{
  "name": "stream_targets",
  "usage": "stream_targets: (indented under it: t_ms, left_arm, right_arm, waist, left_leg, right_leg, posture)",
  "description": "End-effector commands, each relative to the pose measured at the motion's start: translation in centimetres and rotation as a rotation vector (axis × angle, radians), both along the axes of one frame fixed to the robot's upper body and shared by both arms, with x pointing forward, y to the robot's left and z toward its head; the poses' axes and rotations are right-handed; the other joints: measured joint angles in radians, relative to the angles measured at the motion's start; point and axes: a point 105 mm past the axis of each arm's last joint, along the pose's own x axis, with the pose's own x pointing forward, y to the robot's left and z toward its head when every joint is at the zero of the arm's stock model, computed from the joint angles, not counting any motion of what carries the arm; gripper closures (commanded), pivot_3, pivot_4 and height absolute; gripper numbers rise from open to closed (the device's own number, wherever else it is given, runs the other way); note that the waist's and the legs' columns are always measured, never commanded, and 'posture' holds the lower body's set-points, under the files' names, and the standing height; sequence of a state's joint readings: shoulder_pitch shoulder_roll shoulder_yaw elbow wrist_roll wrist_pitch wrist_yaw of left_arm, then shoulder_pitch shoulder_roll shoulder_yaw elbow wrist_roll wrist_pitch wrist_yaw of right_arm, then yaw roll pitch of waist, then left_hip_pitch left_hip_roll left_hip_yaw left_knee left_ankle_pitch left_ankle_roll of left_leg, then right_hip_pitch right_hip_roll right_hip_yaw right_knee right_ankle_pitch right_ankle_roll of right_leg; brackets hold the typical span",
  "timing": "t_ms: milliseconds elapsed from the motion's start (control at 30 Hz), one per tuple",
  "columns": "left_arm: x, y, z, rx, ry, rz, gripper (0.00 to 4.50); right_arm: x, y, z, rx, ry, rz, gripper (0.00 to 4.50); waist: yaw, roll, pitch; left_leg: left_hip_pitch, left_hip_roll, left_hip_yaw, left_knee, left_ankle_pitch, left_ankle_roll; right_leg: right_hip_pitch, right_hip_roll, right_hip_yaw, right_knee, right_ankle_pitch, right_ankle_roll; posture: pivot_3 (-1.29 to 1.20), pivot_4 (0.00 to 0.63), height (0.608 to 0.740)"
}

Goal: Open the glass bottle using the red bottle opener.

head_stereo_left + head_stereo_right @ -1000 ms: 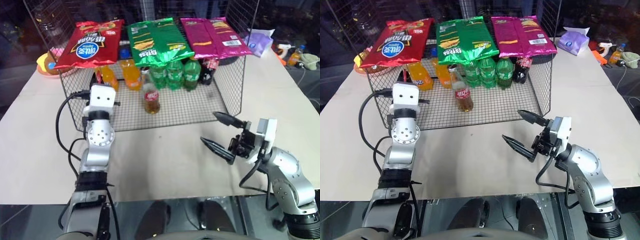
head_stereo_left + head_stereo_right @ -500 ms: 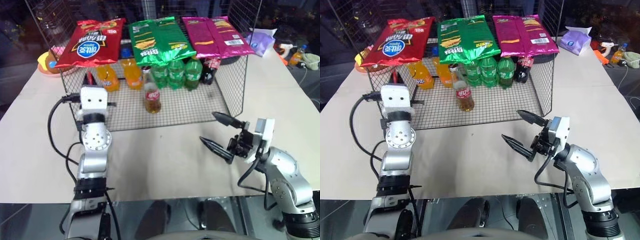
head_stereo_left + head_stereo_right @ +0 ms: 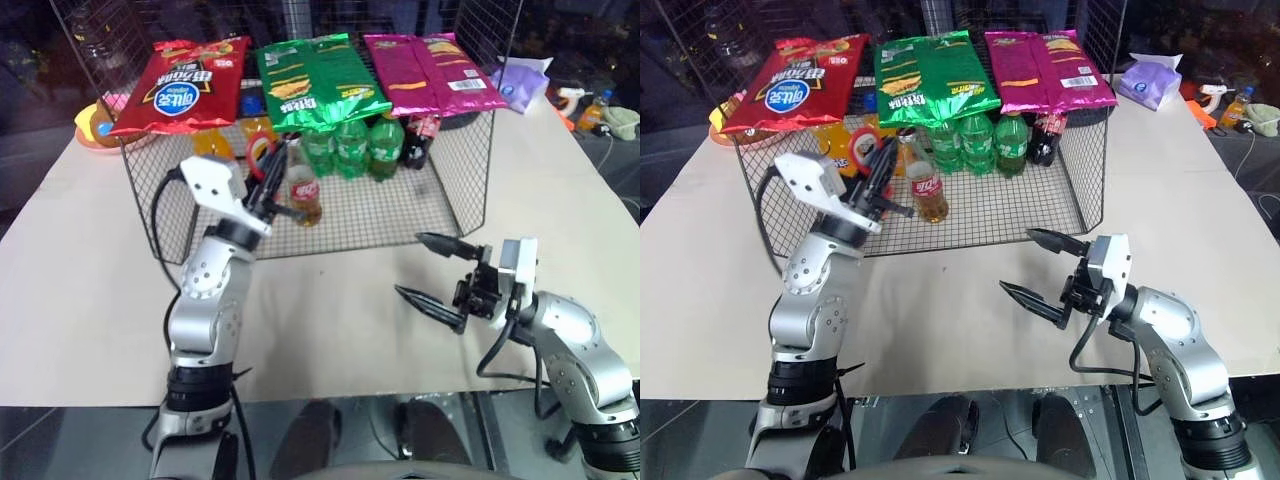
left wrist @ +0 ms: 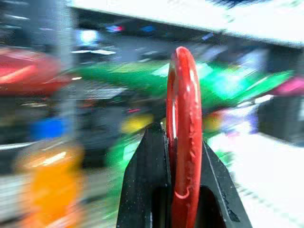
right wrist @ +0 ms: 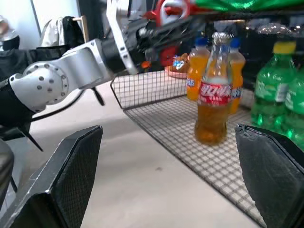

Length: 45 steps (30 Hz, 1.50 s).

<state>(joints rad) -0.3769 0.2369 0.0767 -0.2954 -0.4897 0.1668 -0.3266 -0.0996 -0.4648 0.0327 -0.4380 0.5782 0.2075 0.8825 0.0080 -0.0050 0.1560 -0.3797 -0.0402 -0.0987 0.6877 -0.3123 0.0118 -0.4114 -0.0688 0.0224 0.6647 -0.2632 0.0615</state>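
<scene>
The left pincer (image 3: 883, 172) is clamped tight on the red bottle opener (image 3: 878, 152), whose ring-shaped head stands up past the black fingertips; in the left wrist view the opener (image 4: 183, 128) shows edge-on, pinched between the two fingers (image 4: 147, 180). The pincer hovers above the wire basket (image 3: 970, 215), just beside the glass bottle (image 3: 926, 180) on its left, with the ring near the level of the bottle's silver cap (image 3: 907, 132); whether opener and cap touch cannot be told. The bottle stands upright on the basket's mesh floor, toward the front and apart from the row behind it: orange soda bottles (image 3: 845, 150) on the left, green bottles (image 3: 980, 135) in the middle, a dark bottle (image 3: 1045, 140) on the right. Three chip bags lie across the top of the basket, a red chip bag (image 3: 790, 85), a green chip bag (image 3: 930, 75) and a magenta chip bag (image 3: 1045, 68). The right pincer (image 3: 1040, 265) hangs over the bare table (image 3: 960, 320) in front of the basket, its jaws spread wide and holding nothing, aimed leftward; in the right wrist view the bottle (image 5: 213, 102) stands between its two open fingers (image 5: 76, 161), well ahead of them.
</scene>
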Motion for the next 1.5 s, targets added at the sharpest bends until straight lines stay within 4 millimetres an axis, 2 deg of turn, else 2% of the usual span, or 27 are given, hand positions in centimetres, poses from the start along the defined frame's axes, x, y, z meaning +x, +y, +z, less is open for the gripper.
stream_targets:
  t_ms: [33, 267, 533, 733, 1100, 1200, 1267, 1400, 1467, 1500]
  left_arm:
    - [-1.6, -3.1, 0.9, -0.082, 0.029, -0.271, 4.46]
    - [-3.2, -6.4, -0.1, -0.153, 0.156, -0.643, 4.46]
    - [-4.8, -8.2, -1.8, -0.163, 0.281, -0.934, 4.46]
    - [-4.9, -8.5, -2.5, -0.156, 0.325, -0.995, 4.46]
    - [-4.6, -9.0, -3.2, -0.169, 0.336, -1.003, 4.46]
    - [-4.6, -9.3, -3.2, -0.168, 0.331, -1.003, 4.5]
    - [-4.6, -9.4, -3.3, -0.169, 0.329, -1.002, 4.5]
    - [-4.7, -9.5, -3.2, -0.169, 0.318, -1.001, 4.5]
    - [-4.7, -9.5, -3.2, -0.171, 0.314, -1.0, 4.5]
    - [-4.7, -9.5, -3.2, -0.171, 0.312, -0.999, 4.5]
  right_arm:
    - [0.6, 1.0, 1.6, 0.021, 0.025, -0.041, 0.0]
    - [1.4, 1.8, -0.1, -0.09, 0.279, -0.058, 0.0]
    - [1.2, 2.7, 1.0, -0.097, 0.479, 0.082, 0.0]
    - [1.0, 2.4, 2.2, -0.139, 0.511, 0.138, 0.0]
    - [0.4, 3.3, 3.7, -0.112, 0.516, 0.199, 0.0]
    - [0.6, 3.6, 3.8, -0.103, 0.529, 0.197, 0.82]
    - [0.7, 3.8, 3.9, -0.101, 0.534, 0.2, 1.89]
    - [0.8, 3.9, 3.6, -0.111, 0.546, 0.194, 3.64]
    - [0.9, 3.8, 3.5, -0.114, 0.547, 0.191, 4.28]
    - [0.9, 3.8, 3.5, -0.117, 0.547, 0.191, 4.4]
  waist:
    - [-0.004, 0.0, 0.0]
    - [-0.021, 0.0, 0.0]
    - [-0.023, 0.0, 0.0]
    - [-0.023, 0.0, 0.0]
    - [-0.023, 0.0, 0.0]
    - [-0.023, 0.0, 0.0]
    - [-0.023, 0.0, 0.0]
    - [-0.023, 0.0, 0.0]
    - [-0.023, 0.0, 0.0]
    - [-0.023, 0.0, 0.0]
  left_leg:
    - [0.0, 0.0, 0.0, 0.0, 0.0, 0.0]
    - [0.0, 0.0, 0.0, 0.0, 0.0, 0.0]
    - [0.0, 0.0, 0.0, 0.0, 0.0, 0.0]
    - [0.0, 0.0, 0.0, 0.0, 0.0, 0.0]
    - [0.0, 0.0, 0.0, 0.0, 0.0, 0.0]
    - [0.0, 0.0, 0.0, 0.0, 0.0, 0.0]
    - [0.0, 0.0, 0.0, 0.0, 0.0, 0.0]
    - [-0.001, 0.0, 0.0, 0.0, 0.0, 0.0]
    - [0.0, 0.0, 0.0, 0.0, 0.0, 0.0]
    - [-0.001, 0.0, 0.0, 0.0, 0.0, 0.0]
  right_leg:
    - [0.0, 0.0, 0.0, 0.0, 0.0, 0.0]
    - [0.0, 0.0, 0.0, 0.0, 0.0, 0.0]
    - [0.0, 0.002, 0.0, 0.0, 0.0, 0.0]
    - [0.0, 0.002, 0.0, 0.0, 0.0, 0.0]
    - [0.0, 0.001, 0.0, 0.0, 0.0, 0.0]
    - [0.0, 0.001, 0.0, 0.0, 0.0, 0.0]
    - [0.0, 0.001, 0.0, 0.0, 0.0, 0.0]
    - [0.0, 0.001, 0.0, 0.0, 0.0, 0.0]
    - [0.0, 0.001, 0.0, 0.0, 0.0, 0.0]
    - [0.0, 0.001, 0.0, 0.0, 0.0, 0.0]
  posture:
    - [0.0, 0.15, 0.74]
    - [0.0, 0.15, 0.74]
    - [0.0, 0.15, 0.74]
    - [0.0, 0.15, 0.74]
    - [0.0, 0.15, 0.74]
    - [0.0, 0.15, 0.74]
    - [0.0, 0.15, 0.74]
    - [0.0, 0.15, 0.74]
    - [0.0, 0.15, 0.74]
    - [0.0, 0.15, 0.74]
